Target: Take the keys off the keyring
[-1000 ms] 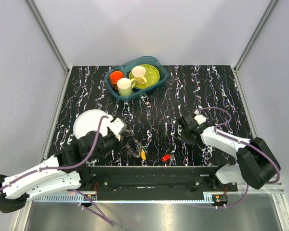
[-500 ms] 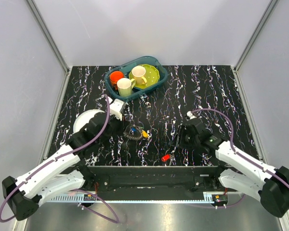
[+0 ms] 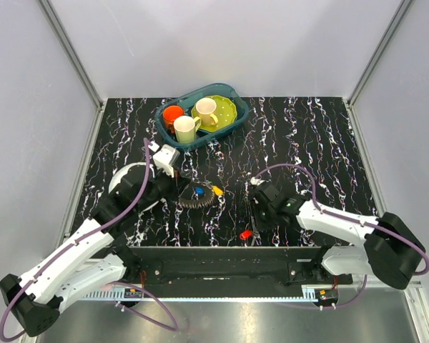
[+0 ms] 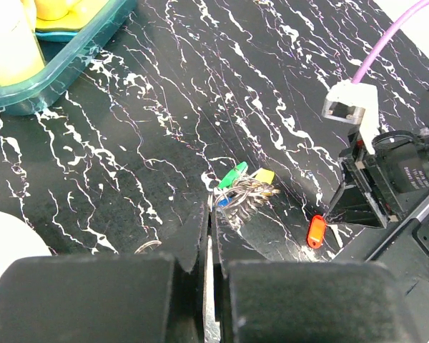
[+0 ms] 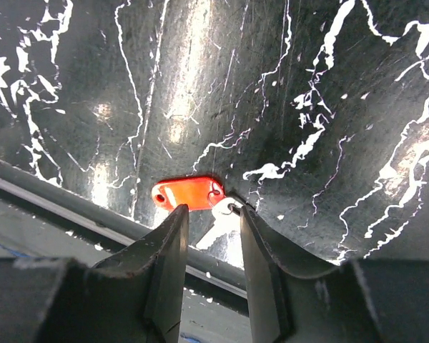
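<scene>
A: L side first?
B: Plate point(image 3: 121, 187) at far L of table point(image 3: 307, 136). L gripper point(image 4: 207, 221) just R of it, fingers clamped tight on what looks like a thin bright metal strip at the keyring point(image 3: 195, 199) edge.
A: Keyring pos?
B: On table, mid, toward front edge. Gripper tips at its L rim. Keys point(image 4: 247, 191) bunched. Green, yellow, blue heads show in L wrist view.
A: Behind it?
B: Tub point(image 4: 71, 61) w/ mugs point(image 3: 187, 128), back centre, close behind L gripper, well apart from R arm only.
A: Any loose?
B: Red key point(image 5: 189, 193) alone, R of keyring, nearer front rail, apart from bunch.
A: R gripper point(image 5: 212, 214)?
B: Spread open, pointing down at red key. Tips straddle its ring end. Contact: can't tell.
</scene>
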`<action>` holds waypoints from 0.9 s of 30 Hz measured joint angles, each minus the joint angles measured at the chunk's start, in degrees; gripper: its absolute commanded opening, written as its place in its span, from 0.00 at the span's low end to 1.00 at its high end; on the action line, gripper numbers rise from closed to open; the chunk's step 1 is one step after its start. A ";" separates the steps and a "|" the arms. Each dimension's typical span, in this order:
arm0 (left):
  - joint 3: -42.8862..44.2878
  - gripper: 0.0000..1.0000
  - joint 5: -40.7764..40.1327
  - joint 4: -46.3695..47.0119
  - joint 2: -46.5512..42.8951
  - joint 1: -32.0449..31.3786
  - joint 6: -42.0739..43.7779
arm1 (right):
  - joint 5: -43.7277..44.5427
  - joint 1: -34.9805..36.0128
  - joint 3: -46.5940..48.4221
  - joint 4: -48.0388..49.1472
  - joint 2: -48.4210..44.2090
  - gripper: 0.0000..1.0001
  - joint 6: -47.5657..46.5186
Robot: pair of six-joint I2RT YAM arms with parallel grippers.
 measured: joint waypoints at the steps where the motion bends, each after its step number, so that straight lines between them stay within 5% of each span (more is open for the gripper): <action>1: 0.00 0.00 0.33 -0.02 -0.04 0.09 0.09 | 0.46 0.46 0.42 -0.13 1.07 0.41 -0.02; 27: 0.61 0.00 3.30 -1.75 0.28 3.37 0.22 | 2.23 1.60 2.47 0.57 6.84 0.34 0.87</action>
